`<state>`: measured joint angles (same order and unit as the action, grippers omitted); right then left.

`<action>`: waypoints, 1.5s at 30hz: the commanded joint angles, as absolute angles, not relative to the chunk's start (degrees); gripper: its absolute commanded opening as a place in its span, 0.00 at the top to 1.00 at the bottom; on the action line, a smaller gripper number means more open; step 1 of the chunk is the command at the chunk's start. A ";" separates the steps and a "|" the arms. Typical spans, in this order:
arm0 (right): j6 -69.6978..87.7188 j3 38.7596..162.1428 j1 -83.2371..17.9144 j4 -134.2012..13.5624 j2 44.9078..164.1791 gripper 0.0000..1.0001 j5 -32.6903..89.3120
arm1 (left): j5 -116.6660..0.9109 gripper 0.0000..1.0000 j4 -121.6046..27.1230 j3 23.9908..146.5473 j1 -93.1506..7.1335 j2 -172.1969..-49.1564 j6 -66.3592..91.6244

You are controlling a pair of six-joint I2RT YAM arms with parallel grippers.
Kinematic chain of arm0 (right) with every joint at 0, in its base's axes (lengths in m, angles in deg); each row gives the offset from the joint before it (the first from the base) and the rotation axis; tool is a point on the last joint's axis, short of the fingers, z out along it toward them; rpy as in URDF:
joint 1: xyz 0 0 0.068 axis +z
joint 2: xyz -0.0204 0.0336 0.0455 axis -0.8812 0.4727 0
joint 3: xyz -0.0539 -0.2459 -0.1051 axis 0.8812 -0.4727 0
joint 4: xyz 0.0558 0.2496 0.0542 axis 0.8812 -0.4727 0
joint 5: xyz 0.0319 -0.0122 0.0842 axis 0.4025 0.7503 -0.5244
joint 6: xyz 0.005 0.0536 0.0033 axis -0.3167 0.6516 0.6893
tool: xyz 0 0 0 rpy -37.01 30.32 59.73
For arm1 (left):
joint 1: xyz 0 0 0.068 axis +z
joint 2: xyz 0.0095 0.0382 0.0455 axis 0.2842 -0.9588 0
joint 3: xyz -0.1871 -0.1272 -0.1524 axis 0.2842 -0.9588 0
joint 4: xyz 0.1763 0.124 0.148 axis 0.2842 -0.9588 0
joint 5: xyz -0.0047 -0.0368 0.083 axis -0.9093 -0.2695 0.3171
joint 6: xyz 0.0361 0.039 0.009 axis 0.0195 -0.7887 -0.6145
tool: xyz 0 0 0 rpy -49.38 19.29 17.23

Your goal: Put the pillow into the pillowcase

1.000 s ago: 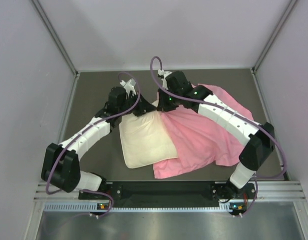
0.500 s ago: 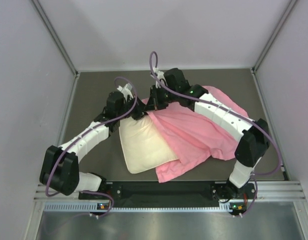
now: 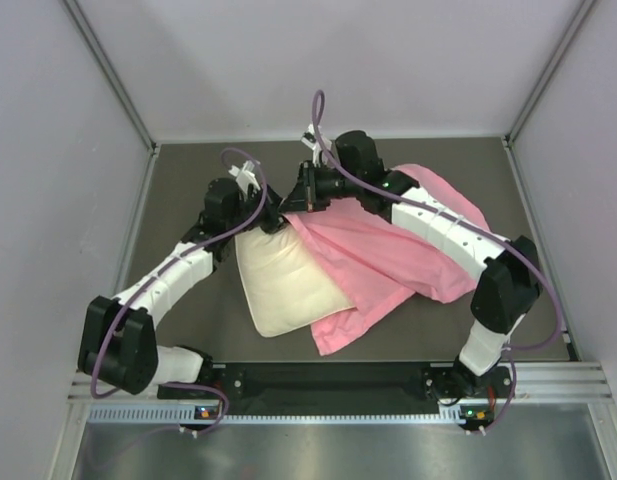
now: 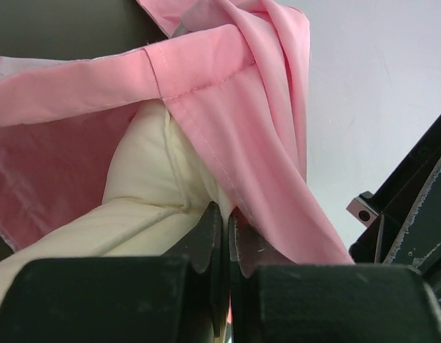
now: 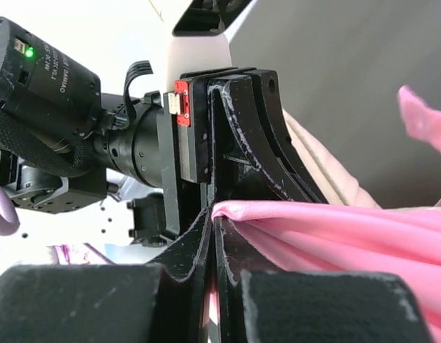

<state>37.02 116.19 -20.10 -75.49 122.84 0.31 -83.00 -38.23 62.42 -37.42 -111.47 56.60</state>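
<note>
pillowcase (image 3: 388,250) edge is clamped by left claw (image 4: 221,214) and right claw (image 5: 211,214) at upper centre of the top view, and laid over the pillow (image 3: 283,285) on the bench (image 3: 188,200).

Bright, even light; wrist-cam foregrounds blurry.

Dark grey matte tabletop (image 3: 178,180) beneath the left tool (image 4: 221,218) and right tool (image 5: 211,218), plain pale lilac-grey back wall panel (image 3: 328,60) beyond them, matching side wall panels (image 3: 48,200) flanking, slim aluminium corner posts (image 3: 113,75), ribbed silver metal rail (image 3: 338,375) nearside, soft even light.
</note>
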 commanded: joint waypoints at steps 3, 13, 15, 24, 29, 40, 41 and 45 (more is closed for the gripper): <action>41.22 115.09 -16.17 -64.38 120.76 0.82 -11.78 | -80.21 1.00 -32.47 68.30 -38.75 -109.27 58.62; 26.64 105.95 -22.41 -84.33 111.28 0.39 13.96 | -71.16 1.00 -39.23 64.78 -37.34 -116.82 45.01; 24.62 104.02 -22.50 -86.35 108.20 0.25 18.35 | -67.29 1.00 -42.13 65.04 -37.25 -117.36 42.20; 19.07 96.11 -17.86 -96.45 98.79 0.14 36.90 | -52.98 0.40 -66.64 75.84 -36.99 -118.07 31.82; 19.77 87.42 -14.60 -97.17 95.80 0.22 45.87 | -44.62 0.25 -81.58 80.95 -36.99 -115.61 27.42; 27.33 76.50 -2.21 -97.60 95.79 0.20 60.20 | -52.77 0.01 -80.11 60.14 -36.99 -88.38 36.72; 28.29 76.32 -1.15 -97.78 96.23 0.20 62.04 | -56.35 0.01 -80.11 56.82 -36.99 -86.36 37.43; 31.20 76.50 -0.44 -99.88 99.74 0.39 68.99 | -60.25 0.02 -81.07 48.98 -38.56 -76.96 41.04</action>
<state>27.41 76.17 -1.26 -98.64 98.12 59.94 -54.57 -80.24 53.46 -37.48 -81.22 37.13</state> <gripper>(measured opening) 0.640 0.984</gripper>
